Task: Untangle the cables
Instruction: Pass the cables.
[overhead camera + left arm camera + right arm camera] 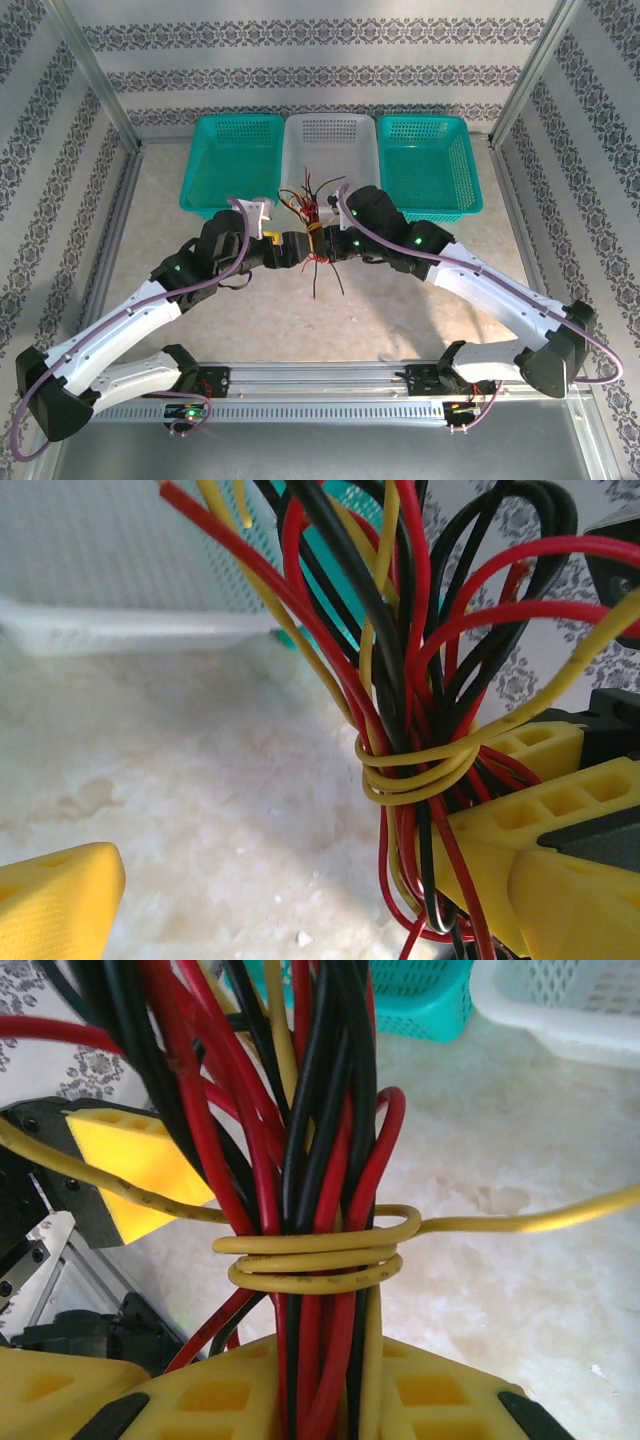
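Bench [400, 310]: it is carrying 3 baskets along its far edge, with the white basket [330, 135] sitting between 2 teal ones. Both arms are converging on the bench centre, just in front of the white basket.

Cables [312, 225]: 1 bundle of red, black and yellow strands is standing roughly upright, clear of the bench. Its long axis is running vertically, with loose ends fanning out above and trailing below.

Right gripper [320, 1360]: its fingers are clenching the bundle's lower part, and the strands are passing up between them.

Left gripper [293, 246]: its fingers [55, 905] are standing fully spread and grasping nothing. The bundle is lying beside this gripper, toward its right side.

Yellow wrap [315, 1260]: 1 yellow cable is coiling several turns around the whole bundle, just above the right fingers, and its tails are leading off to either side.

Assessment: the wrap appears to be binding the bundle. The right arm is anchoring below it, so the free left arm is the better placed to work the yellow tail loose. Pulling along the upright axis is likely to tighten the coil.
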